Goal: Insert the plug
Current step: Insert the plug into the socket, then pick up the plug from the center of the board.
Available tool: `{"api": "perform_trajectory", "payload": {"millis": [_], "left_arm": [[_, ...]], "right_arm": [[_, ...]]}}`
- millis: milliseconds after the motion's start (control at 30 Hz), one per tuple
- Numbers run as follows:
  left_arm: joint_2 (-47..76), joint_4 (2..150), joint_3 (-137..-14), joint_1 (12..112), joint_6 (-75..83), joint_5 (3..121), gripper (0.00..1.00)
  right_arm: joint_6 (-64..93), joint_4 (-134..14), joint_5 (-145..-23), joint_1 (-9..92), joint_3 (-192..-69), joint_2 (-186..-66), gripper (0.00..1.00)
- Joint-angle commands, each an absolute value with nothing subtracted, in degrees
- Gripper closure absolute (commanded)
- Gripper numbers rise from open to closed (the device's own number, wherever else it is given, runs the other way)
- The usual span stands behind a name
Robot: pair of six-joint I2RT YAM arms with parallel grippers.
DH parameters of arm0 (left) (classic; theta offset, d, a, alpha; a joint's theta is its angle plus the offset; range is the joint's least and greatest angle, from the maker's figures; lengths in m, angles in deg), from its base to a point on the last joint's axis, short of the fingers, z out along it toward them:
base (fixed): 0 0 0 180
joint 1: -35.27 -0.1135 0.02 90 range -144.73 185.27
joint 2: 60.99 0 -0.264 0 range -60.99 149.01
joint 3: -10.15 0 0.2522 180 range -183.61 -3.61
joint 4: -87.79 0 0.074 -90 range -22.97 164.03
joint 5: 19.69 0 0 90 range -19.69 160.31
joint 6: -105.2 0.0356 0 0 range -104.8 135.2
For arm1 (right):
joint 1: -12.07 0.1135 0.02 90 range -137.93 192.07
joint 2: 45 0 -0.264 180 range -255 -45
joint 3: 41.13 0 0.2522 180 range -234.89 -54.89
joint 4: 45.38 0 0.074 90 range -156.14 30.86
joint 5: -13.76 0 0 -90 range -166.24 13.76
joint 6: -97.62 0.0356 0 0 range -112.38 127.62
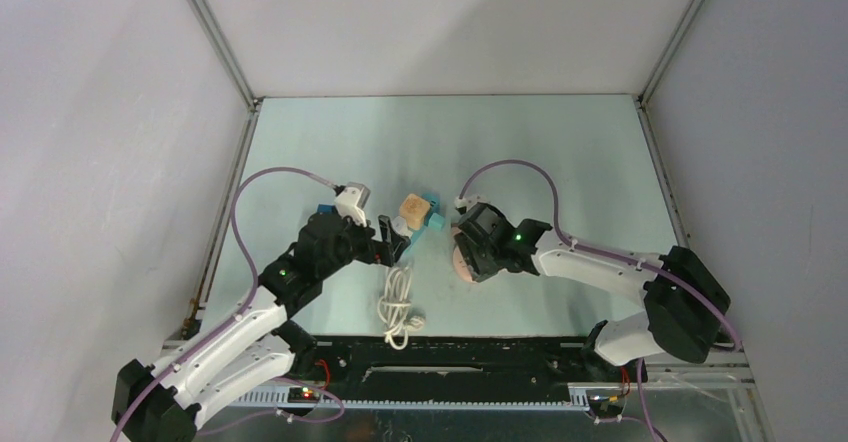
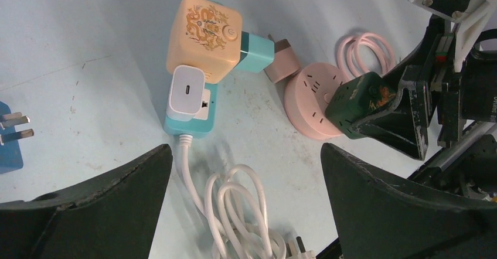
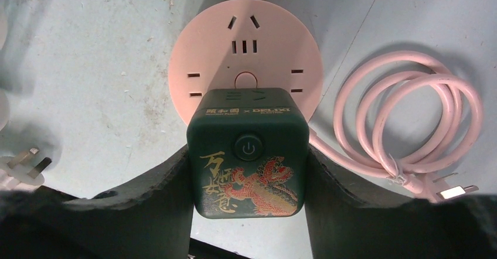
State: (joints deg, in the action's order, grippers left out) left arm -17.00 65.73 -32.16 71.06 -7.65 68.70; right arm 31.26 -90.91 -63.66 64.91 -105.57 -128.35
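Observation:
My right gripper [image 3: 248,177] is opening around a dark green cube plug [image 3: 248,153] with a red dragon print. The cube is at the near edge of a round pink socket disc [image 3: 245,65]; whether its pins sit in the disc is hidden. The pair also shows in the left wrist view, cube [image 2: 360,104] on disc [image 2: 310,101], and from above [image 1: 465,257]. My left gripper [image 2: 246,212] is open and empty above a coiled white cable [image 2: 234,212]. It shows in the top view [image 1: 392,242].
A peach cube adapter [image 2: 204,36] sits on a teal power strip [image 2: 187,124] with a white charger [image 2: 186,92] and a teal plug [image 2: 256,51]. A blue plug [image 2: 9,145] lies left. The disc's pink cable [image 3: 410,118] coils to the right.

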Motion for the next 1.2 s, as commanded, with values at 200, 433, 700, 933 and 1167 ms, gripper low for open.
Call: {"api": "perform_trajectory", "payload": {"millis": [200,433,700,933,1167], "left_arm": [[-14.2,64.0,-39.0,66.6,-6.5,74.2,0.00],[-11.2,61.8,-41.4,58.5,-15.6,82.5,0.00],[-1.6,51.1,-44.7,46.9,-33.6,85.8,0.00],[5.7,51.4,-44.2,40.3,-39.3,84.0,0.00],[15.7,60.8,-46.7,35.4,-36.3,74.6,0.00]], "right_arm": [[28.7,-94.8,-70.2,61.8,-107.1,-115.0,0.00],[26.1,-95.9,-73.8,56.4,-107.8,-109.0,0.00],[25.0,-95.2,-77.2,54.6,-105.9,-108.7,0.00],[24.1,-93.9,-79.6,54.4,-105.5,-109.2,0.00],[23.6,-92.9,-81.5,54.3,-105.3,-109.7,0.00]]}}
